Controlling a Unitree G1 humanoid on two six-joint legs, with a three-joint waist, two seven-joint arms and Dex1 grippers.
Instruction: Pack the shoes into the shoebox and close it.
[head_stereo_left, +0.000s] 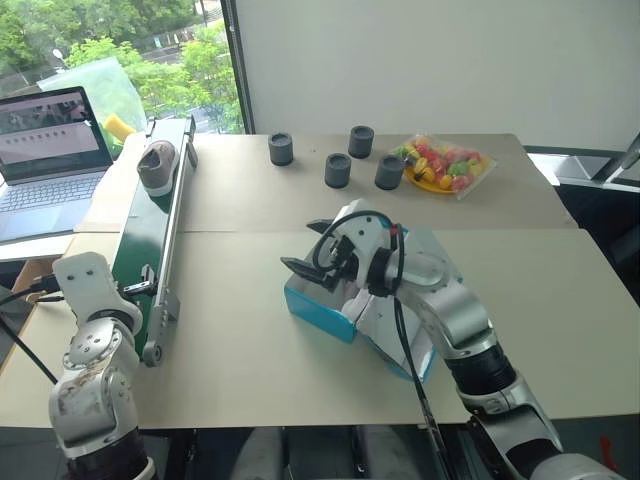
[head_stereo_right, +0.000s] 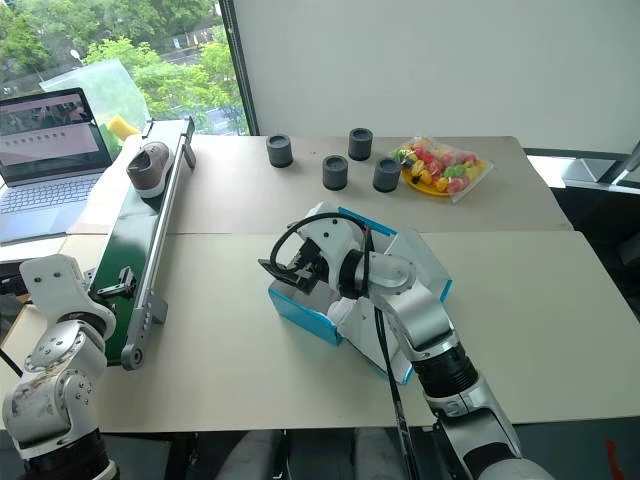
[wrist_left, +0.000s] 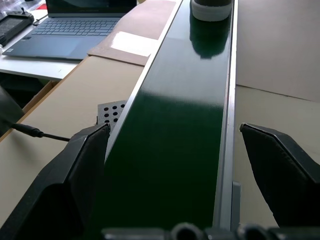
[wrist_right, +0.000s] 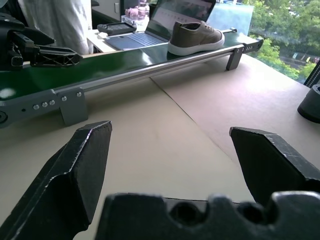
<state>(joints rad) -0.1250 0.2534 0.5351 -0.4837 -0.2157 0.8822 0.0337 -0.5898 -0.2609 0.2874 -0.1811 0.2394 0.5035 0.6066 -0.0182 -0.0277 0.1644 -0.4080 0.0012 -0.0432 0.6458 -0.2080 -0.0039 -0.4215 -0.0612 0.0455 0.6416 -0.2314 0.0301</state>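
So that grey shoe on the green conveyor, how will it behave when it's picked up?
The shoe looks like soft canvas, so its upper would probably give under a squeeze. Its pale flat sole rests fully on the conveyor, so it seems unlikely to roll or tip. It is probably light for its size.

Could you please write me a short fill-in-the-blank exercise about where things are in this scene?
1. The shoe sits on the green ____.
2. The right gripper hangs over the blue ____.
3. Both grippers' jaws are ____; the left gripper is over the belt.
4. The number of dark cylinders on the table is ____.

Missing words: conveyor; shoebox; open; four
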